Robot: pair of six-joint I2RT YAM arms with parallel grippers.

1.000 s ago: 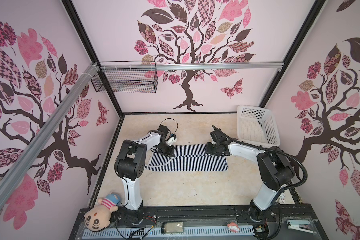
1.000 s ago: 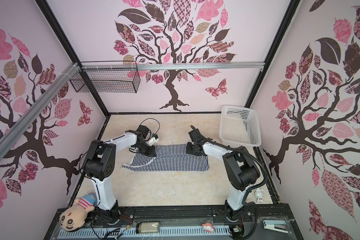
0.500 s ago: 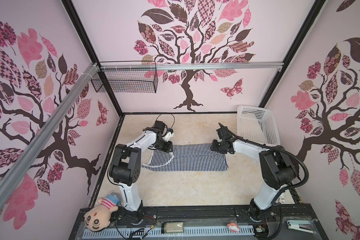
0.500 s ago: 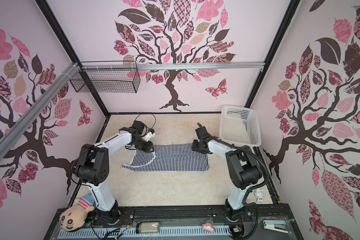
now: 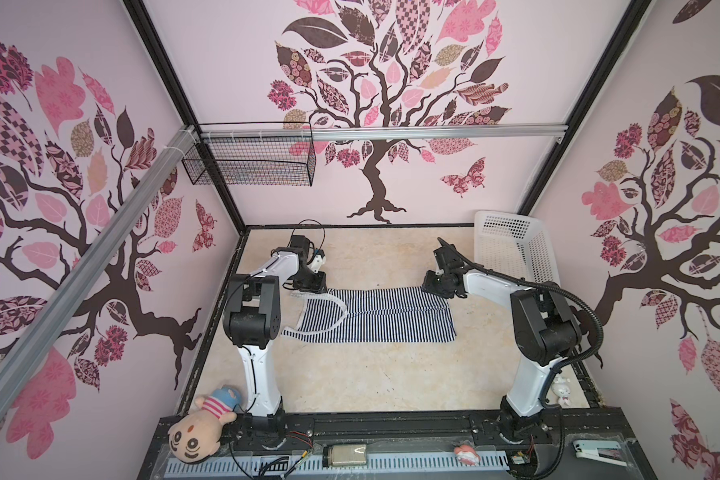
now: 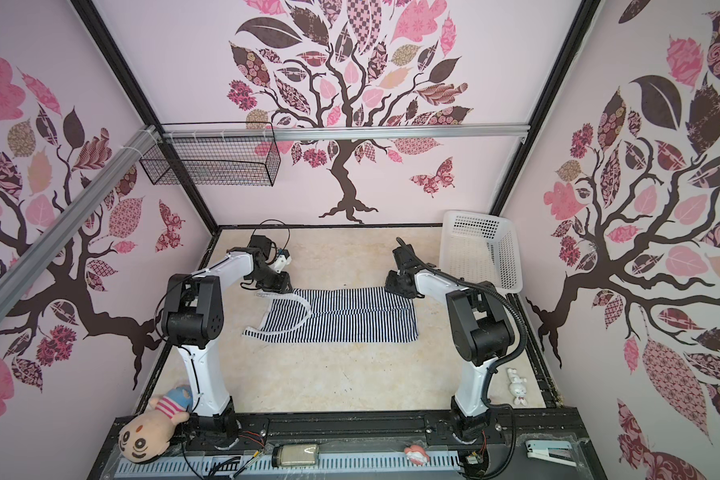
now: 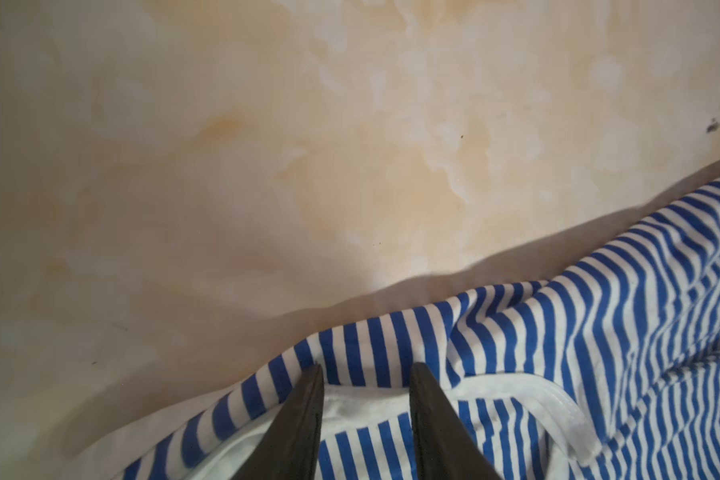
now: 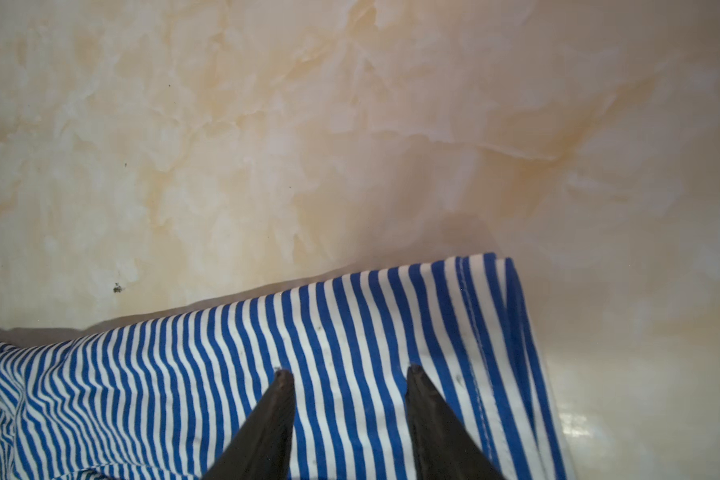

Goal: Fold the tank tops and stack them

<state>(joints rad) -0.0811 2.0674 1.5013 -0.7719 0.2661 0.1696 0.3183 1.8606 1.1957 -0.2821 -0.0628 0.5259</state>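
Both top views: one tank top (image 5: 375, 316) lies on the glossy marbled desk (image 5: 350, 382) as a long flat strip. It looks folded lengthwise already, so the cross-fold and stacking are left; no stack seen.
Left wrist: left fingers (image 7: 304, 411) apart over the white edging, nothing pinched; the soft striped knit is rumpled here.
Right wrist: right fingers (image 8: 273, 411) apart, tips over the stripes left of the stitched hem; cloth smoother, thin stripes.
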